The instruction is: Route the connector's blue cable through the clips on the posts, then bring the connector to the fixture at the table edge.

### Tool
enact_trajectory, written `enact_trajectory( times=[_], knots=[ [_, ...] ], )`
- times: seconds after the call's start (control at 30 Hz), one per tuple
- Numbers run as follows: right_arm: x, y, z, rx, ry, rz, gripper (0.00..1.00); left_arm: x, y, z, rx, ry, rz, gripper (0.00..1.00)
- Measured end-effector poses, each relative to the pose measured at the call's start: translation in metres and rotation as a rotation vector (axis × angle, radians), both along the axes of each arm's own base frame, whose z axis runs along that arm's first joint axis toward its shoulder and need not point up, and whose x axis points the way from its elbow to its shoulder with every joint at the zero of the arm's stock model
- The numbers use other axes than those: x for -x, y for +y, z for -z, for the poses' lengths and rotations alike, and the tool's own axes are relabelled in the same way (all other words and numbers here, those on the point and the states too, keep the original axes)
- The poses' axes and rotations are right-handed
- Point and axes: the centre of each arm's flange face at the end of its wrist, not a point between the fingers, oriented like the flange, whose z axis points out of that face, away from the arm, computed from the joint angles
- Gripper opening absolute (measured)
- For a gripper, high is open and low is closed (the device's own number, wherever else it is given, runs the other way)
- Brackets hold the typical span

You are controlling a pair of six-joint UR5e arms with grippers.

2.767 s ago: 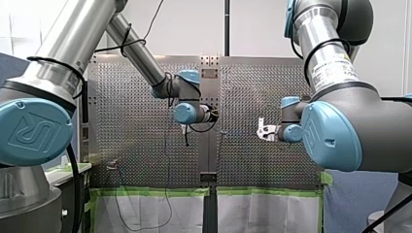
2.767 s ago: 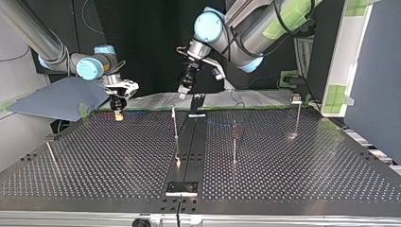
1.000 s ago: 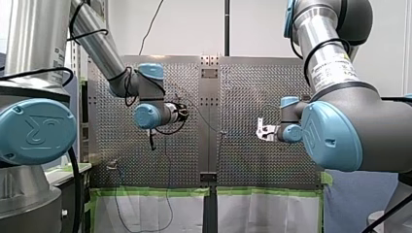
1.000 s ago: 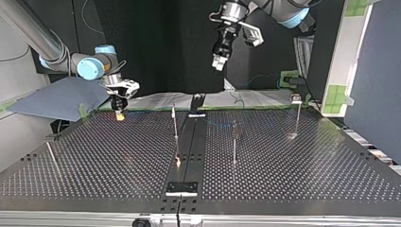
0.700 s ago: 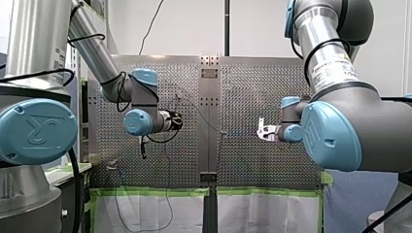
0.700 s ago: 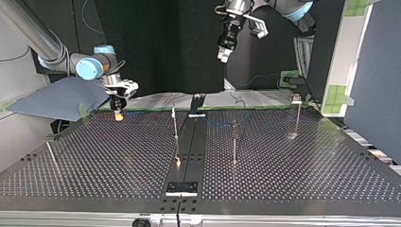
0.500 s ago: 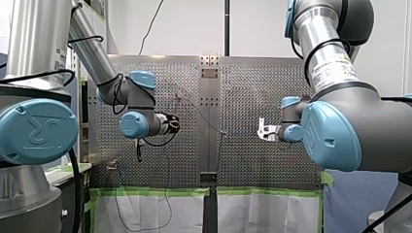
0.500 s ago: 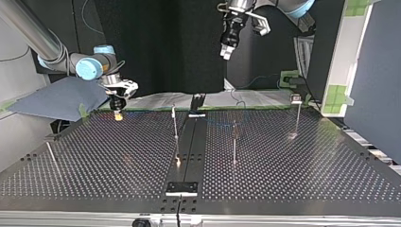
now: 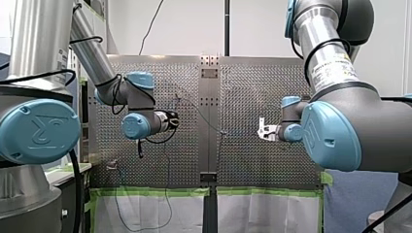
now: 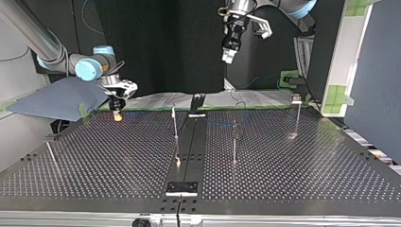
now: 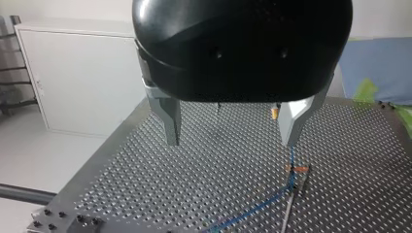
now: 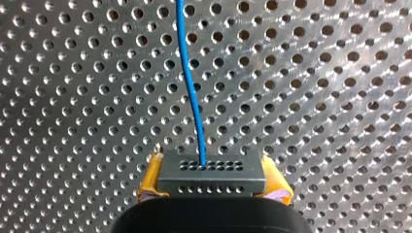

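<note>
our right tool (image 12: 212, 180) pinches the connector (image 12: 211, 167) between its yellow pads (image 12: 147, 183). the connector is a dark grey block with rows of small holes in its face, and the blue cable (image 12: 192, 87) leaves one of those holes and runs off over the perforated table (image 10: 307, 170). in the top view this tool hangs low over the table, well to the left of the clip post (image 10: 234, 146) and farther back than it, so the connector is far from that post and held just clear of the table. our left tool (image 11: 231, 141) is spread wide, its two metal fingers (image 11: 170, 121) well apart with nothing between them. in the top view it points down from high above the table, slightly left of the clip post and well above its top. in the left wrist view the cable hangs above the table, reaches the clip post and passes the orange clip (image 11: 297, 168) at its top; whether it sits inside the clip we cannot tell. a second post (image 10: 175, 124) stands upright to the left of the clip post, between it and our right tool, and a third post (image 10: 297, 116) stands well to the clip post's right.
</note>
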Motion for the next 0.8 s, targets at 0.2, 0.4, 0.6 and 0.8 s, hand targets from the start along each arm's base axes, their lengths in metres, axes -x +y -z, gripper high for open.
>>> enact_trajectory(
  times=[0.2, 0.4, 0.6, 0.8],
  knots=[
    [0.008, -0.004, -0.022, 0.000, 0.008, 0.052, 0.00, 0.002, 0.009, 0.006, -0.056, 0.038, -0.048, 1.00],
    [0.016, -0.002, -0.051, -0.002, 0.005, 0.110, 0.00, 0.003, 0.015, 0.009, -0.076, 0.051, -0.081, 1.00],
    [0.021, 0.003, -0.080, -0.003, 0.003, 0.151, 0.00, 0.003, 0.017, 0.010, -0.079, 0.053, -0.087, 1.00],
    [0.027, 0.006, -0.109, 0.019, -0.006, 0.186, 0.00, 0.002, 0.018, 0.010, -0.086, 0.055, -0.090, 1.00]
  ],
)
